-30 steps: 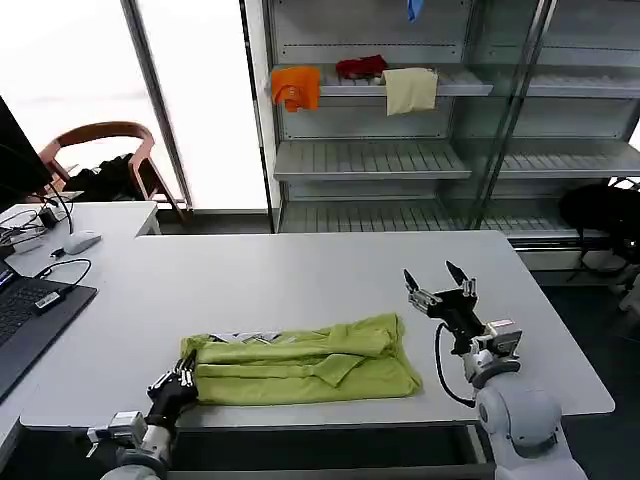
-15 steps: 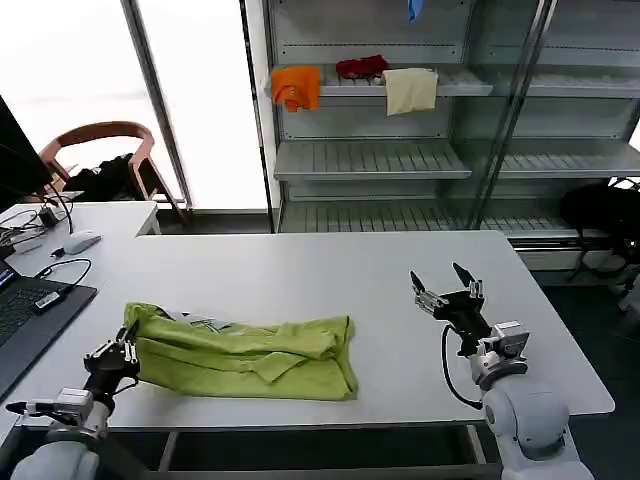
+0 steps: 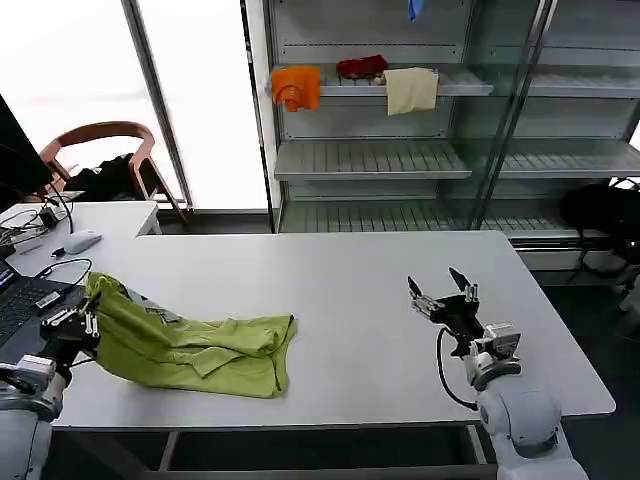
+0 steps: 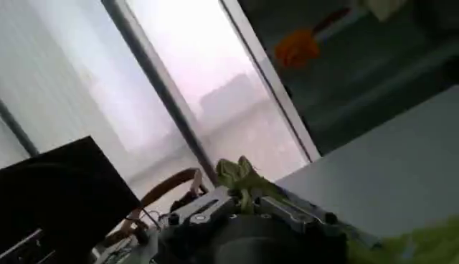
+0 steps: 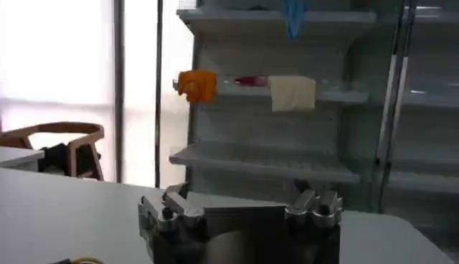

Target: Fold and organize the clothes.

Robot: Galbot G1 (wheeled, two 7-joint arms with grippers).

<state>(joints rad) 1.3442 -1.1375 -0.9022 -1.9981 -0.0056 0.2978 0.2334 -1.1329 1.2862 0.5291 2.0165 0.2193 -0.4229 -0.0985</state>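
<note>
**Colours on the table and shelves**

A lime yellow-green T-shirt (image 3: 195,345) is being shown on a white table (image 3: 330,290), with a white-and-grey print peeking out near its upper edge. The left gripper (image 3: 75,322) and right gripper (image 3: 440,295) are being seen in black and silver. On the grey shelves (image 3: 380,160), an orange cloth (image 3: 296,87), a red cloth (image 3: 360,67) and a cream cloth (image 3: 411,90) are being displayed.

The head camera looks down across the table (image 3: 350,290) toward the shelves (image 3: 400,160). Both wrist cameras sit low, the right one facing those shelves (image 5: 272,161) and the left one mainly the windows.
</note>
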